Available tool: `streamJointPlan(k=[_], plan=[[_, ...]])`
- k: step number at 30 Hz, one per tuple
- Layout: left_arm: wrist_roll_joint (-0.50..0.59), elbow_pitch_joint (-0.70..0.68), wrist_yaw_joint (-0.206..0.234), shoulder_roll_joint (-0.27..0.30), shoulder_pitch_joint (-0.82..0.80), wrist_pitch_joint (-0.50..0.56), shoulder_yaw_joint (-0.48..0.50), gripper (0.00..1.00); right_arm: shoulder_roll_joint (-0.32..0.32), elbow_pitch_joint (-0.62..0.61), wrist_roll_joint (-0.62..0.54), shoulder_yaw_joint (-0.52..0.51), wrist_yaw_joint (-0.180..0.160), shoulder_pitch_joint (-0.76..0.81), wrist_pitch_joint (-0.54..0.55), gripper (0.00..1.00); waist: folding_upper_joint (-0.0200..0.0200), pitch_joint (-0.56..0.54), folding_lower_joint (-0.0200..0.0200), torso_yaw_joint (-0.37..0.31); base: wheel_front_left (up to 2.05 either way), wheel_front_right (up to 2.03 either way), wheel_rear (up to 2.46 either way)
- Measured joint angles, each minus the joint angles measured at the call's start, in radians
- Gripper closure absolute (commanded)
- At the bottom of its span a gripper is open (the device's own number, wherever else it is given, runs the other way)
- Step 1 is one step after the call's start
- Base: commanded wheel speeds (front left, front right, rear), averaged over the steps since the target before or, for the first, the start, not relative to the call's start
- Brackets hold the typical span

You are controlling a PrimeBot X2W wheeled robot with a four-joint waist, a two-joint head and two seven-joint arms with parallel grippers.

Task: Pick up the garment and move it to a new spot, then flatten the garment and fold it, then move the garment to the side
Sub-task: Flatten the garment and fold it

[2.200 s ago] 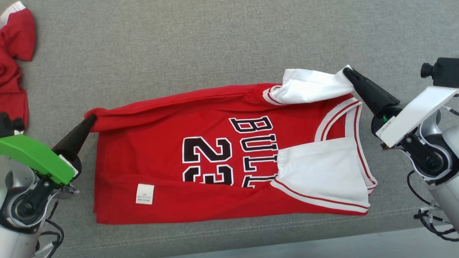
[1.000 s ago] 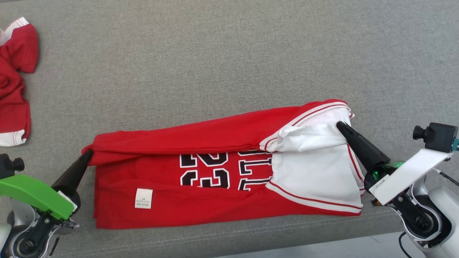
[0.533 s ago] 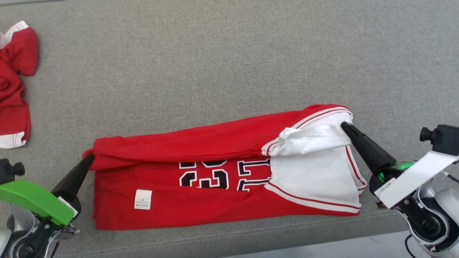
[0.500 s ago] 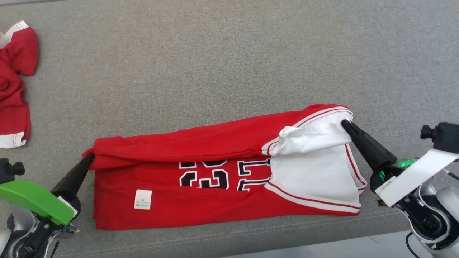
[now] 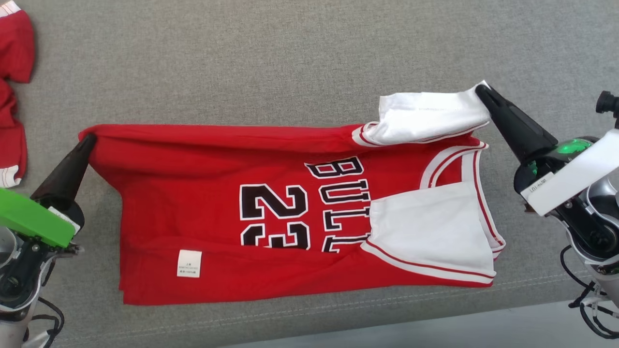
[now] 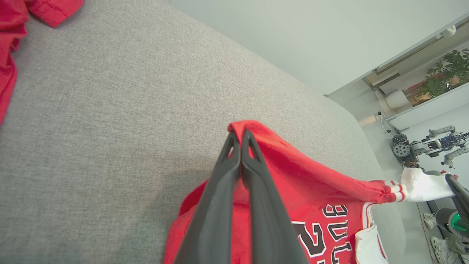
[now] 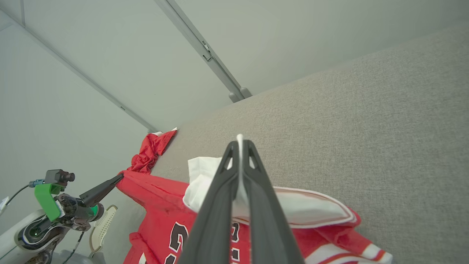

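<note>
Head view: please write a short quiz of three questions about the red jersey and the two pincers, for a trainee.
1. True or false: the left pincer is shut on a red corner of the jersey.
2. What does the right pincer hold? A) the white sleeve B) the care label C) the neckline
3. Fill in: the number printed on the jersey is ___.
Key: 1 true; 2 A; 3 23.

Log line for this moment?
step: fold | left gripper: shut on shirt corner | right gripper: shut on sleeve | shirt: far edge raised off couch
</note>
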Motion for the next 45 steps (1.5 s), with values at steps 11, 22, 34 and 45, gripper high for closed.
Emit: streamJointPlan(k=[11,22,34,45], plan=[[0.012,0.041,0.0,-0.001,-0.023,-0.017,-0.026,1.0,0.024,0.03,-0.006,0.015,0.0,-0.037,0.009,1.0,0.0,0.016,0.0,-0.002,0.0,0.0,0.0],[0.012,0.073,0.0,-0.001,-0.009,-0.055,-0.038,1.0,0.025,0.046,-0.01,0.02,0.009,-0.033,0.006,1.0,0.0,-0.011,0.0,-0.009,0.0,0.0,0.0],[0.091,-0.001,0.0,0.076,0.004,-0.079,-0.098,1.0,0.024,0.05,-0.01,0.025,0.012,-0.027,0.003,1.0,0.0,-0.025,0.0,-0.017,0.0,0.0,0.0],[0.267,-0.04,-0.001,0.174,0.001,-0.138,-0.202,1.0,0.021,0.061,-0.018,0.032,0.02,-0.028,0.004,1.0,0.0,-0.029,0.0,-0.018,0.0,0.0,0.0]])
